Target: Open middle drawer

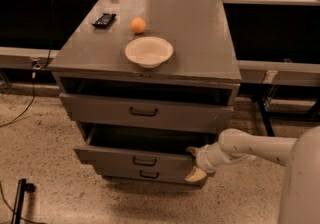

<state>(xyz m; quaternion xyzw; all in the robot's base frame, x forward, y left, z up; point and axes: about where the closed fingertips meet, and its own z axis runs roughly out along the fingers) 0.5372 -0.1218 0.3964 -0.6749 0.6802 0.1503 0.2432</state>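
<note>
The middle drawer (112,157) is the second of three in a grey metal cabinet (200,33). It stands pulled out several centimetres, with a dark gap showing above its front. Its small dark bar handle (144,161) is at the centre. My gripper (194,163) is at the right end of that drawer front, well right of the handle. Its fingers are apart, one dark fingertip (192,151) at the front's top edge and a cream one (195,175) lower down. My white arm (250,148) reaches in from the right.
The taller top drawer (145,112) is slightly out. The narrow bottom drawer (145,174) is nearly closed. On the cabinet top are a white bowl (149,51), an orange ball (138,25) and a small black device (104,19). Speckled floor lies in front, with cables at the left.
</note>
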